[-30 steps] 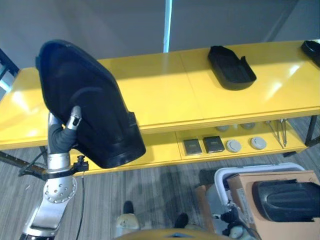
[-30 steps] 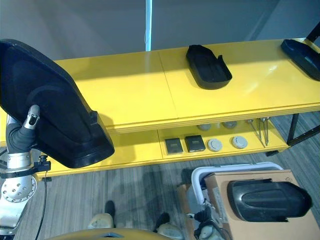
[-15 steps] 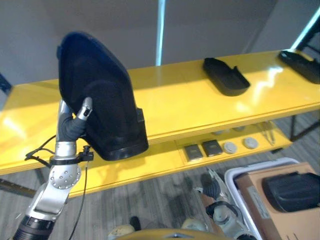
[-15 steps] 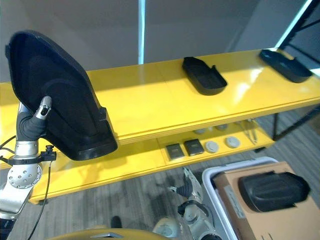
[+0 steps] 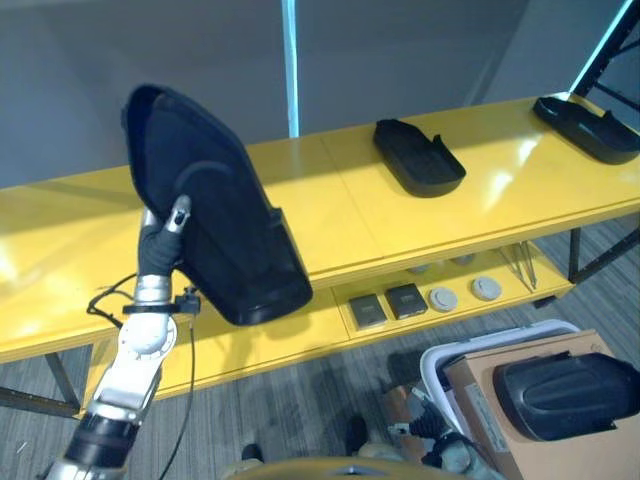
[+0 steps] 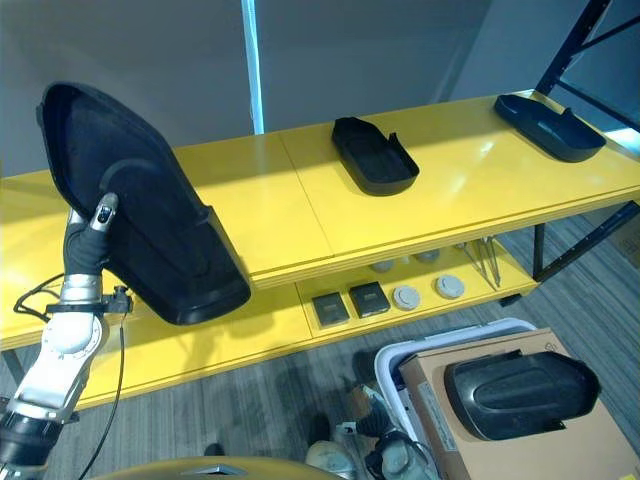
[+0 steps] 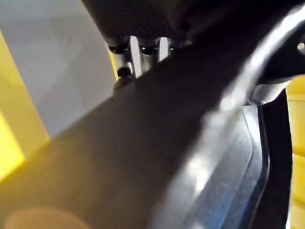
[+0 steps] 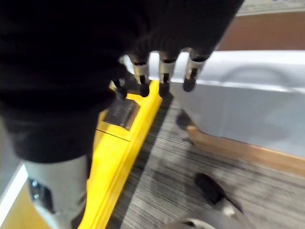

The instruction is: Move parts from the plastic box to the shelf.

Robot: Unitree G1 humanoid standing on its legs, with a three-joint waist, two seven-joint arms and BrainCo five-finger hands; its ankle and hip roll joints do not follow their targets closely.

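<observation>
My left hand [image 5: 163,240] is shut on a large black moulded part [image 5: 215,230], fingers [image 7: 136,55] curled over its edge. It holds the part upright over the left end of the yellow shelf [image 5: 340,215], the lower end hanging past the shelf's front edge. A second black part [image 5: 418,158] lies on the shelf top to the right, and a third [image 5: 585,125] at the far right. Another black part [image 5: 565,393] rests on cardboard in the white plastic box [image 5: 445,355] on the floor. My right hand [image 8: 164,67] hangs low beside that box, fingers relaxed and holding nothing.
The lower shelf [image 5: 300,325] carries two dark square pads [image 5: 385,303], round discs [image 5: 462,293] and thin tools [image 5: 522,265]. A grey wall stands behind the shelf. Striped carpet floor [image 5: 300,410] lies between me and the shelf.
The camera has shifted, bringing more of the shelf's right end into sight. The left hand still holds the black part, now a little farther right and more upright.
</observation>
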